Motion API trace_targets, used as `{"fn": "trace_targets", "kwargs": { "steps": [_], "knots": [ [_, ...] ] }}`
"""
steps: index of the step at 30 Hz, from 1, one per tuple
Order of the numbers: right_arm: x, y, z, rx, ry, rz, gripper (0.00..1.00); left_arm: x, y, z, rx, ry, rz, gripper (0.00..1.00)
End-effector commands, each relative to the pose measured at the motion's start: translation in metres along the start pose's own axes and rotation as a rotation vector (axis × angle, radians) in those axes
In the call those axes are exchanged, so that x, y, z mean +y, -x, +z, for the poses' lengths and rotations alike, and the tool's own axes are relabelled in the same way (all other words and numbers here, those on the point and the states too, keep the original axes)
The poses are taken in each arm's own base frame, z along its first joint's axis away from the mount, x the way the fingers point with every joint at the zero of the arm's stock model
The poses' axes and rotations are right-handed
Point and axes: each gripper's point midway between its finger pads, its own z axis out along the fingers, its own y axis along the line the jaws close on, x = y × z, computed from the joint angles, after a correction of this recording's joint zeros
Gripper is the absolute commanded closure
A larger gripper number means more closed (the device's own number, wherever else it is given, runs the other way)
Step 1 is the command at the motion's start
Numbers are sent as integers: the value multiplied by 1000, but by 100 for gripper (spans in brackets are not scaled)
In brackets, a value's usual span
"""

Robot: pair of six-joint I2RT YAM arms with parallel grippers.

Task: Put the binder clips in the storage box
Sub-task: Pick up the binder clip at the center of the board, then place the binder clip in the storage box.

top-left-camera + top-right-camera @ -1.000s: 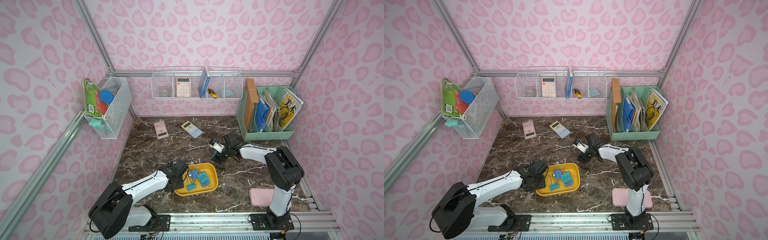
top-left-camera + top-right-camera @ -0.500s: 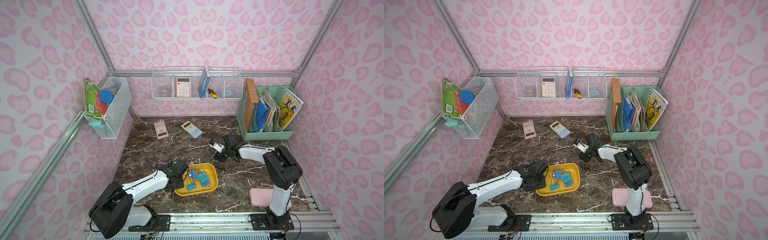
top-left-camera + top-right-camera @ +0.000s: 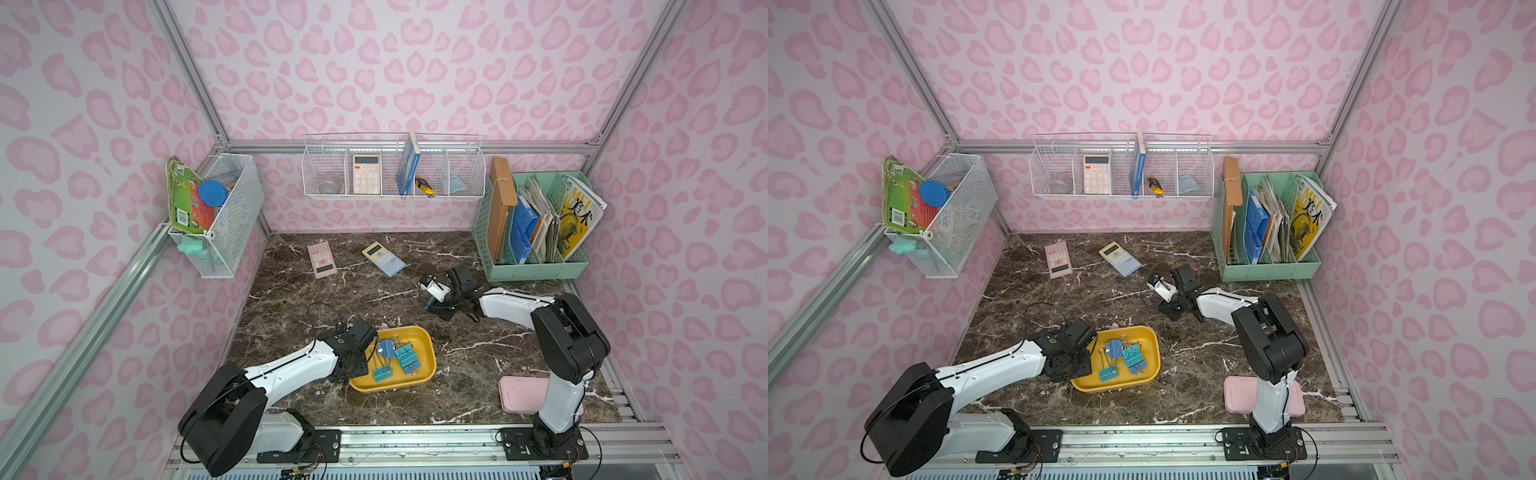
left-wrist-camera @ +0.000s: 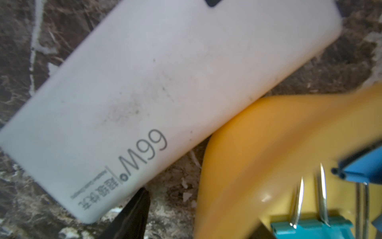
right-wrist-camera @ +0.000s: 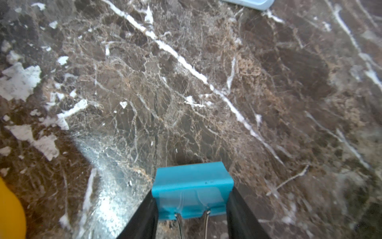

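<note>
Grip status, right arm: your right claw (image 3: 433, 302) sits mid-frame in both top views. Its wrist view shows both black fingers (image 5: 144, 213) pressed against the ends of one blue clip (image 5: 192, 186), so I judge it closed on that clip over the marble table (image 5: 186, 82). Whether the clip is off the surface, I cannot tell. From that claw the yellow box (image 3: 428, 345) lies toward the lower left of the frame, clearly apart, with its long axis running roughly left to right. Several clips (image 3: 399, 359) lie inside already. Your left claw (image 3: 366, 358) is at the box's left end, much nearer, beside a white charger block (image 4: 155, 82); it stands part open. The carry belongs to the right arm: down-left, over the box's upper rim.
</note>
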Motion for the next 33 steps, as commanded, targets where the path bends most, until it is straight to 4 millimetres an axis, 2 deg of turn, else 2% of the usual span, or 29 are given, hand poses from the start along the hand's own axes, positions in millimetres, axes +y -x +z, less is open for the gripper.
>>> {"fn": "trace_targets", "kwargs": {
  "steps": [1, 4, 7, 10, 15, 22, 28, 33],
  "knots": [
    [-11, 17, -13, -42, -56, 5, 61, 4, -3, 0, 12, 14, 16, 37],
    [-9, 31, -33, -73, -69, -13, 61, 2, -2, -1, 8, 9, 17, 37],
    [11, 49, -53, -119, -55, -64, 61, 1, -1, -1, 6, 2, 18, 37],
    [48, 66, -68, -158, 22, -124, 61, -1, 0, -2, 2, -2, 15, 37],
    [116, 78, -77, -180, 109, -227, 61, -3, 2, -4, -7, -15, 9, 37],
    [185, 77, -92, -233, 231, -304, 61, -9, 9, -16, -45, -66, -5, 35],
    [221, 68, -83, -209, 326, -346, 61, -8, 13, -26, -75, -82, -14, 34],
    [238, 55, -70, -168, 376, -366, 61, -1, 14, -32, -97, -79, -39, 33]
  ]
}}
